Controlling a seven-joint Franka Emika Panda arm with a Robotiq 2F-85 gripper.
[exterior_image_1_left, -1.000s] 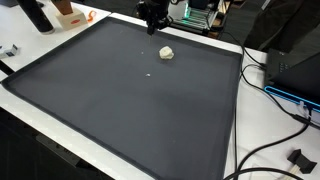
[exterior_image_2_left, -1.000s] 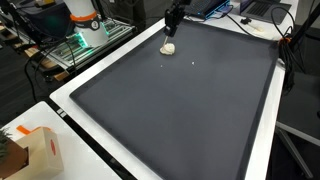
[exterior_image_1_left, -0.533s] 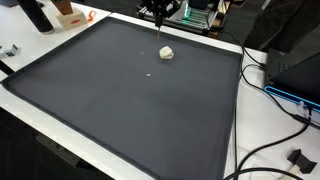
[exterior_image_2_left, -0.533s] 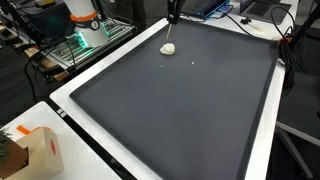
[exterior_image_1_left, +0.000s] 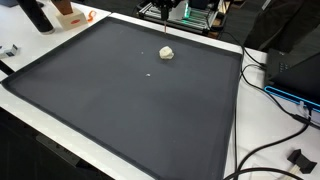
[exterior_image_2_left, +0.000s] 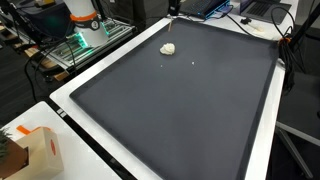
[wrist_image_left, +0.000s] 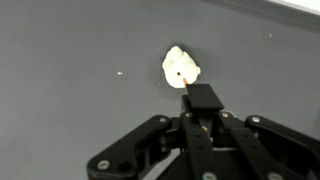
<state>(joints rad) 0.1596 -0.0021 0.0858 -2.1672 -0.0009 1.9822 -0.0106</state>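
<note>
A small white crumpled lump (exterior_image_1_left: 166, 53) (exterior_image_2_left: 168, 47) lies near the far edge of a large dark grey mat (exterior_image_1_left: 130, 110) (exterior_image_2_left: 180, 110). The wrist view shows the lump (wrist_image_left: 181, 68) straight below my gripper (wrist_image_left: 203, 112). The jaws stand together on a thin light tan stick (wrist_image_left: 201, 97) whose orange tip (wrist_image_left: 184, 77) points at the lump from above, without touching it. In an exterior view only the gripper's lower end (exterior_image_1_left: 161, 8) shows at the top edge, high above the lump.
A tiny white crumb (exterior_image_1_left: 150, 72) (exterior_image_2_left: 193, 57) (wrist_image_left: 120, 72) rests on the mat near the lump. A white table rim (exterior_image_1_left: 240, 120) surrounds the mat. Cables (exterior_image_1_left: 275, 95) run along one side; a cardboard box (exterior_image_2_left: 35, 150) and lab equipment (exterior_image_2_left: 85, 25) stand beyond the rim.
My gripper has risen at a slant from well above the lump and has almost left the top of both exterior views. The lump has stayed in place.
</note>
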